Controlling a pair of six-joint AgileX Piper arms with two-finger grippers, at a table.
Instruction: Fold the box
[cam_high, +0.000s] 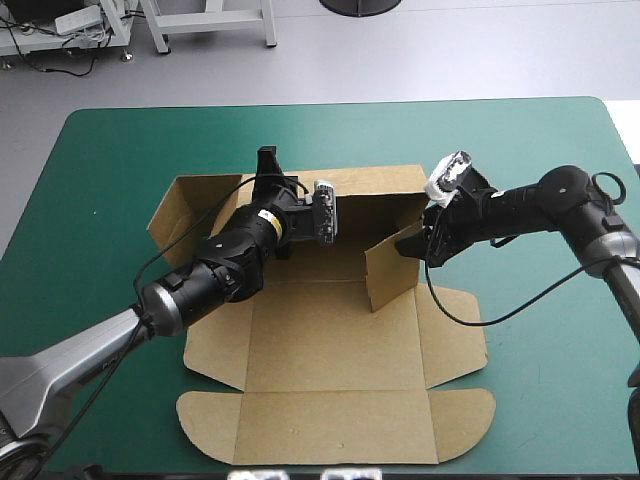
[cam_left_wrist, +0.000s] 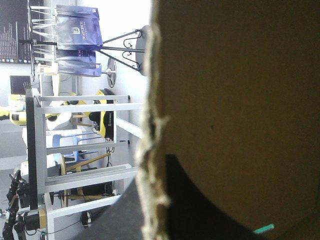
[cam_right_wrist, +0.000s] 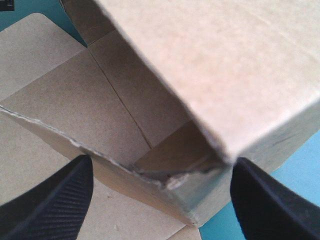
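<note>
box (cam_high: 330, 340) back wall pinched in left gripper (cam_high: 268, 166); right gripper (cam_high: 413, 243) spread wide, straddling raised right wall's corner, box directly ahead.

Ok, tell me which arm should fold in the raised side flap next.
Right: the right gripper, open, straddles the corner of the flap; the left gripper is shut on the back wall, probably steadying it.

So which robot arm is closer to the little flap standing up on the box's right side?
Right. The right arm has its jaws open around that flap's corner. The left arm is farther off, jaws clamped on the back panel.
</note>
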